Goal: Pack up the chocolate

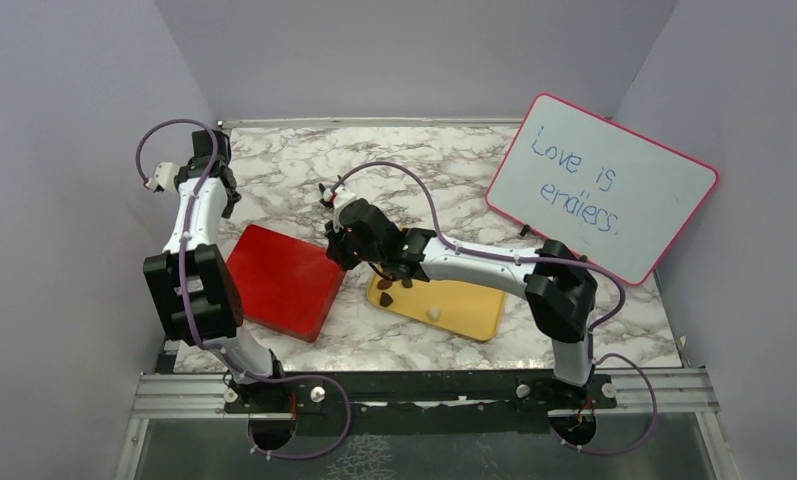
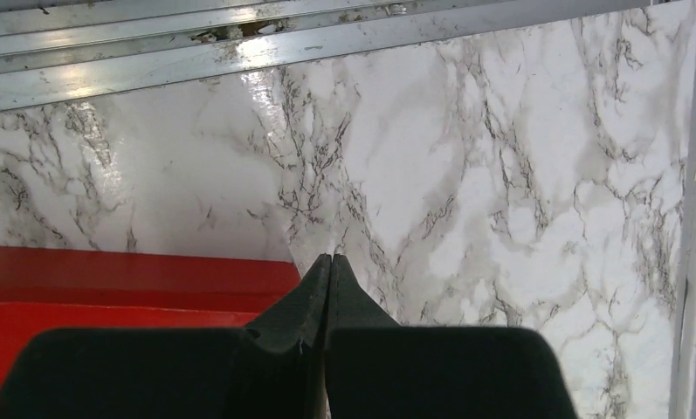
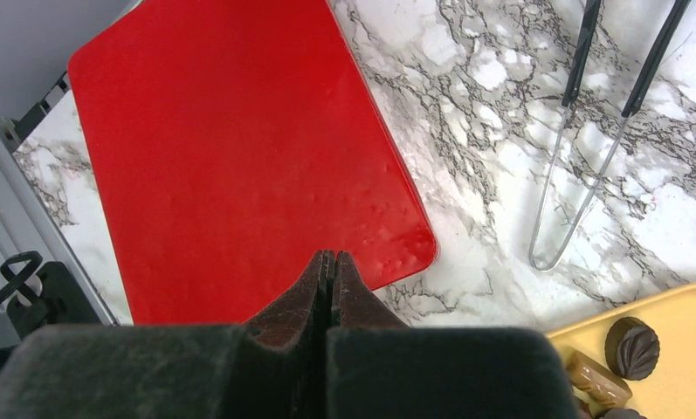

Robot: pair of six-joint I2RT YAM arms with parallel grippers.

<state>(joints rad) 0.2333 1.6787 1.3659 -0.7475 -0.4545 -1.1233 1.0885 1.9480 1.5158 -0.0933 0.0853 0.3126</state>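
Chocolate (image 3: 632, 347) lies on yellow tray (image 3: 686, 319) near red box (image 3: 239, 157).

Right wrist view crops the yellow tray (image 3: 686, 307) (some chocolate (image 3: 599, 379) too).

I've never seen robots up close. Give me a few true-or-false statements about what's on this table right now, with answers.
1. The left hand and the right hand are both shut and empty. True.
2. The chocolates lie on the red box. False: the chocolates lie on the yellow tray; the red box is bare.
3. The whiteboard carries blue handwriting. True.
4. The right hand holds the tongs. False: the tongs lie untouched on the table.
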